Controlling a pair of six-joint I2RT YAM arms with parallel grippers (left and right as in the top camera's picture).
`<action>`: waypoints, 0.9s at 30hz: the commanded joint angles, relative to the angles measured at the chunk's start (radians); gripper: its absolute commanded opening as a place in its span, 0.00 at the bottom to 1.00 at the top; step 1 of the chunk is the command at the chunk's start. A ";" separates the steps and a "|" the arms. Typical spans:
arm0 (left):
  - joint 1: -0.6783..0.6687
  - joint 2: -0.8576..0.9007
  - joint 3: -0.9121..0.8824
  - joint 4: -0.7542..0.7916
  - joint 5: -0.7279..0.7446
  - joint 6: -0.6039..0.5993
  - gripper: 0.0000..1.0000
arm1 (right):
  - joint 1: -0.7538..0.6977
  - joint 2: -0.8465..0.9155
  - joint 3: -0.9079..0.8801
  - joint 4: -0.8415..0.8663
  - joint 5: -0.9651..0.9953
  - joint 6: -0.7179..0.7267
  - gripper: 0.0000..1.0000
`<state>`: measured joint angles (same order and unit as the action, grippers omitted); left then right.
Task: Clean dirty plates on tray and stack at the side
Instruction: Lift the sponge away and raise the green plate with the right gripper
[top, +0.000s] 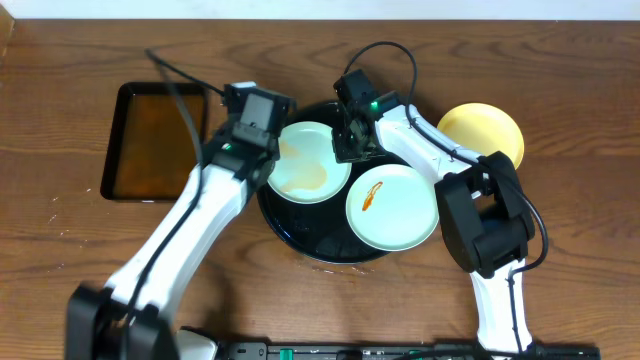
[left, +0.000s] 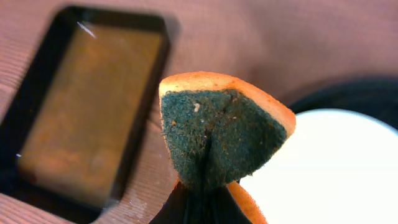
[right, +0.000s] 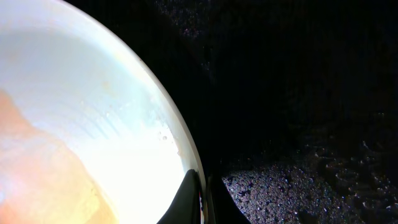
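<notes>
Two mint-green plates lie on the round black tray (top: 300, 240). The left plate (top: 310, 160) has a wide orange-brown smear; it also shows in the right wrist view (right: 93, 124). The right plate (top: 393, 207) has a small orange streak. The yellow plate (top: 490, 130) lies on the table to the right of the tray. My left gripper (top: 262, 150) is shut on a folded sponge (left: 217, 134), orange with a dark green scrub face, at the left plate's left edge. My right gripper (right: 202, 196) is shut on the left plate's right rim (top: 350, 150).
A rectangular black tray with a brown inside (top: 160, 140) lies at the left of the table, also in the left wrist view (left: 87, 112). The round tray's surface (right: 298, 180) is wet with droplets. The table is brown wood (top: 560, 250).
</notes>
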<state>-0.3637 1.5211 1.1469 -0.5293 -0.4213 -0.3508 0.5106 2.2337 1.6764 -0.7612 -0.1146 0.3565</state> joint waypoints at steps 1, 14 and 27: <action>0.005 -0.097 0.003 -0.026 -0.031 -0.028 0.07 | -0.006 0.012 -0.004 -0.043 0.060 0.010 0.01; 0.092 -0.129 -0.032 -0.156 0.048 -0.086 0.08 | 0.033 -0.244 0.030 -0.095 0.332 -0.029 0.01; 0.092 -0.129 -0.032 -0.151 0.100 -0.134 0.08 | 0.240 -0.367 0.030 -0.050 1.130 -0.286 0.01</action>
<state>-0.2756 1.3880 1.1225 -0.6807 -0.3264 -0.4709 0.7021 1.8950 1.6897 -0.8387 0.7181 0.2047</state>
